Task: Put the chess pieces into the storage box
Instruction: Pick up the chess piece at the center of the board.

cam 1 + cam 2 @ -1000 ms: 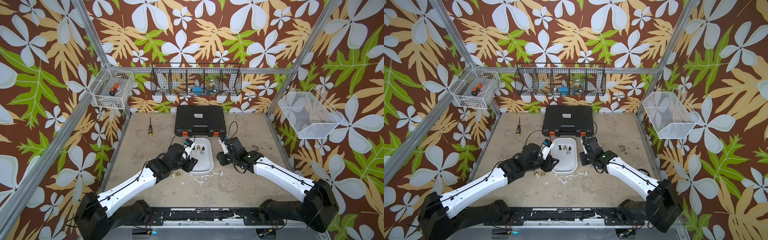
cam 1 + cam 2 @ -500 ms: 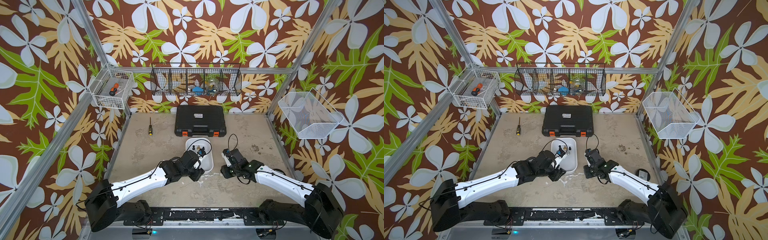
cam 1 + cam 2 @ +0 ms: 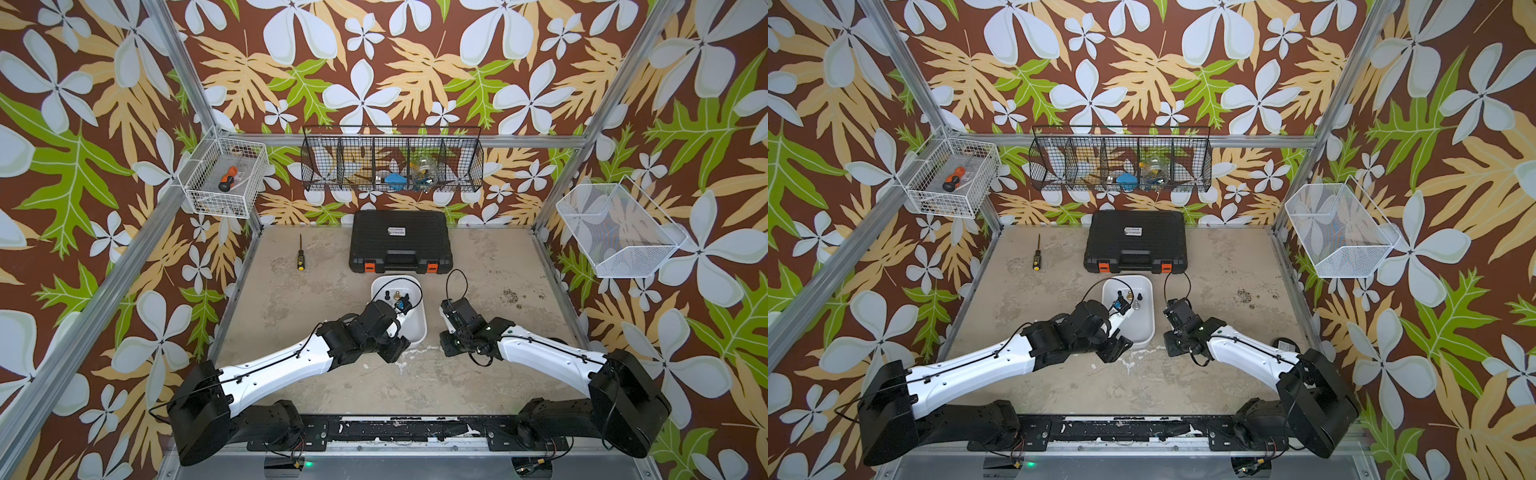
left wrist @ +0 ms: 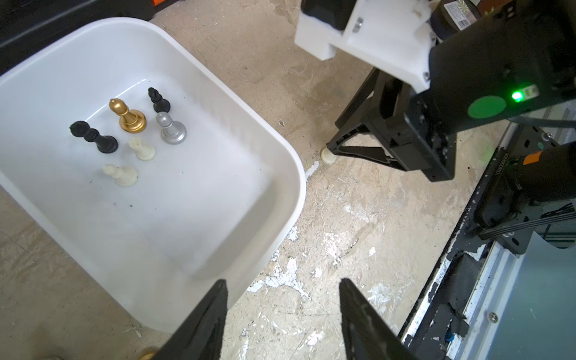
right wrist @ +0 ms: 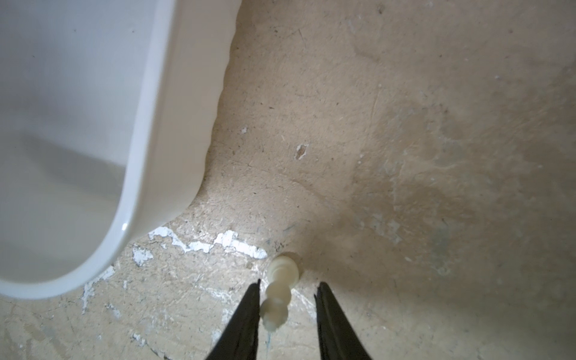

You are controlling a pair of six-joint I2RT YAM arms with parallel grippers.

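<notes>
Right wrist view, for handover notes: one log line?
right claw: open, straddling cream piece | piece: on table, beside storage box

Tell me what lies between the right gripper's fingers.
A cream-white chess piece on the table, inside the right gripper, nearer one finger; the right wrist view shows it.

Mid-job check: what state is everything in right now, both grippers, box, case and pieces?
Shallow white plastic storage box: lidless, six chess pieces standing inside.
Black plastic toolcase: shut.
Cream-white chess piece on the table: upright, ungripped.
Right gripper: open, straddling that piece.
Left gripper: open, empty.
</notes>
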